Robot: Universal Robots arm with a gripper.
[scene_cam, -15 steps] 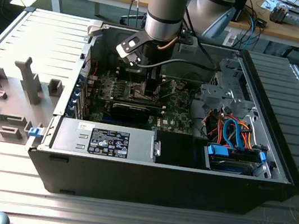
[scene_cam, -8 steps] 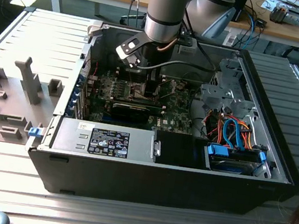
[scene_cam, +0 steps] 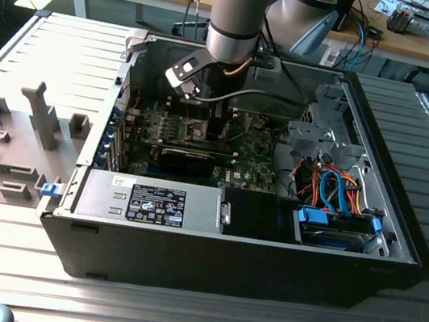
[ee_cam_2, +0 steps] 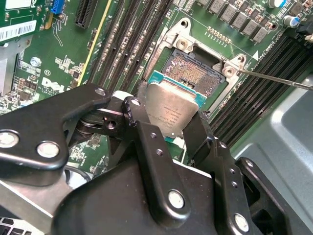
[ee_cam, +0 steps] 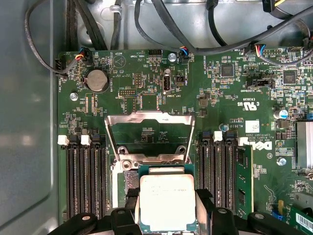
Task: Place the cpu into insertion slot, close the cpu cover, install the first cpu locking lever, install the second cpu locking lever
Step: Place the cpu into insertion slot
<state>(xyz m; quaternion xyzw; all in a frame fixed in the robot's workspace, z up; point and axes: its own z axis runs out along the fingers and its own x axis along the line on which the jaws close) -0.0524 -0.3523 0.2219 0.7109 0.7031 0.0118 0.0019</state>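
Near one insertion slot (ee_cam_2: 195,73), one pincer (ee_cam_2: 166,116) grips one cpu (ee_cam_2: 175,104).

One cpu (ee_cam: 167,203) out there, and one insertion slot (ee_cam_2: 193,73) on the board. One cpu cover (ee_cam: 149,120), folks. One gripper (ee_cam_2: 168,128), two black fingers (ee_cam_2: 144,137) on it. One round coin battery (ee_cam: 97,81), four white slot latches (ee_cam: 62,140), one computer case (scene_cam: 222,268), one robot arm (scene_cam: 235,17).
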